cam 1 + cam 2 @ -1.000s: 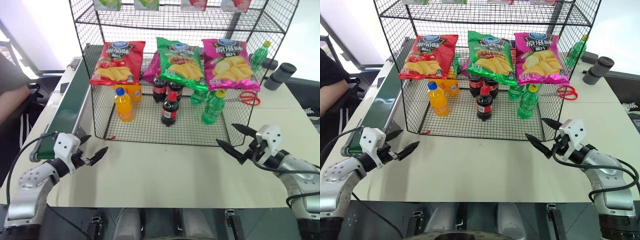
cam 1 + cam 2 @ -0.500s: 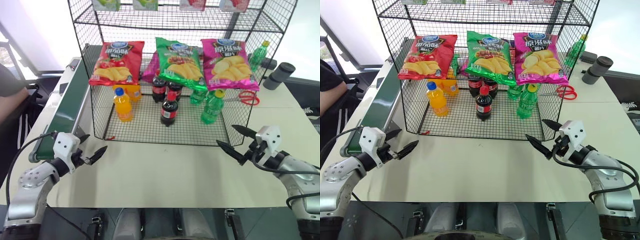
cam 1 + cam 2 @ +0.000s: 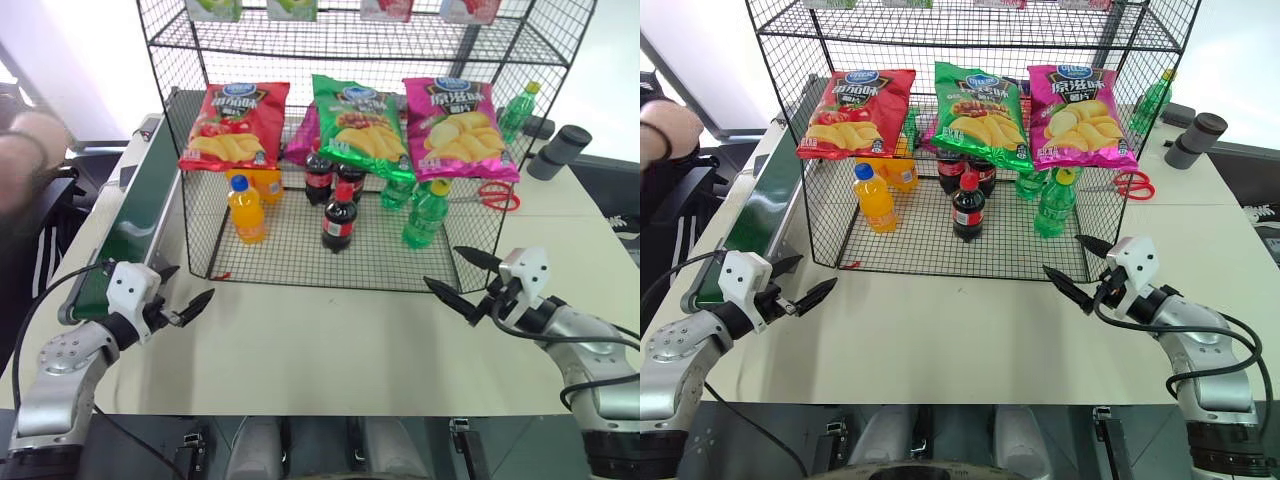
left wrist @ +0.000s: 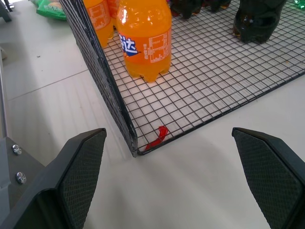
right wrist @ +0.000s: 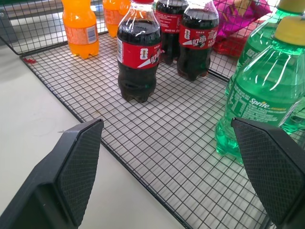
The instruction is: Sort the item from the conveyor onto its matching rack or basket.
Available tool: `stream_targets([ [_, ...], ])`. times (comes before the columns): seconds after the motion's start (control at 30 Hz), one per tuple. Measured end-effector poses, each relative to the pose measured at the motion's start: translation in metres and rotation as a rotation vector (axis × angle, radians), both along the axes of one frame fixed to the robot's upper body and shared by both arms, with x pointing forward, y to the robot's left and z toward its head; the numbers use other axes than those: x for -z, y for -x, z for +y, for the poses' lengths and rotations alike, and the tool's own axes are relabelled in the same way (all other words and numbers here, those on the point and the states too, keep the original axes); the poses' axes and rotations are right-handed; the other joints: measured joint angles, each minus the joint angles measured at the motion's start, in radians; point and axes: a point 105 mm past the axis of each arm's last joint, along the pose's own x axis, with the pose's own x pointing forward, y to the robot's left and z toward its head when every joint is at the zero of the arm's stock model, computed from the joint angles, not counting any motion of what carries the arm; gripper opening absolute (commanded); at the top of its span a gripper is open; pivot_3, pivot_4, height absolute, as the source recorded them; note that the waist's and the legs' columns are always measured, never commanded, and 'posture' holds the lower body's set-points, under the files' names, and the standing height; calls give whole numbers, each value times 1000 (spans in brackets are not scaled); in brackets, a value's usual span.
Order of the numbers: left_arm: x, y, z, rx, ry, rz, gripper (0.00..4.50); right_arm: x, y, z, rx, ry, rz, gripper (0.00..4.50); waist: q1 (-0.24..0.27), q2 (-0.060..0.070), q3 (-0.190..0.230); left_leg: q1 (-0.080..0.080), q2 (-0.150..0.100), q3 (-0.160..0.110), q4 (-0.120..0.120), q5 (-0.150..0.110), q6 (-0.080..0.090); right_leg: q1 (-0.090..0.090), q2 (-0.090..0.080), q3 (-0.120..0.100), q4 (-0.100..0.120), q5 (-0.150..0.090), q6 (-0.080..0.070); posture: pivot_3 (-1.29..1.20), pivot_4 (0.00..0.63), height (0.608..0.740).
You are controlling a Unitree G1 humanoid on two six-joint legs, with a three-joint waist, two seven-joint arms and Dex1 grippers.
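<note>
The front cola bottle (image 5: 138,52) is standing upright on the wire floor of the black rack (image 3: 300,265), its long axis vertical and its red cap pointing straight up. Its label is facing the right gripper (image 3: 462,279), whose two black fingers (image 5: 76,167) are spread wide and gripping nothing. The bottle is standing ahead of the gap between those fingers, nearer the pad seen on the left of the wrist view, well apart from both. Two more cola bottles (image 5: 198,36) are standing upright just behind it, close together; their caps are cut off by the edge of the right wrist view. A green Sprite bottle (image 5: 259,95) is sitting ahead of the other right finger, with part of its body cut off.

The left gripper (image 3: 183,296) is hovering over the pale table (image 3: 330,340) with its fingers (image 4: 81,162) also released and empty. Ahead of them, the front corner of the rack is lining up nearer one pad, and an orange soda bottle (image 4: 145,38) is standing upright inside, its cap out of frame. A small red scrap (image 4: 157,137) is lying at the corner; what it is cannot be made out.

The green conveyor (image 3: 135,215) is running beside the left fingers, outward of them. Chip bags (image 3: 362,125) are hiding the necks of the rear bottles. A person's hand (image 3: 662,130), blurred, is showing past the belt.
</note>
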Motion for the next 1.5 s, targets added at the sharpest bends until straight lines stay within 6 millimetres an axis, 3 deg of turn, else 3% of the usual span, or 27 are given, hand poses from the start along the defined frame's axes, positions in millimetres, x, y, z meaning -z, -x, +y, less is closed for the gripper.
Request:
stream_targets([
  [1.5, 5, -6, -6, -45, 27, -20, 4500, -3, -8, 5, 13, 8, -22, 4458, 0, 0, 0, 0, 0, 0, 1, 0, 0, 0, 2, 0, 1, 1, 2, 0, 150, 740],
])
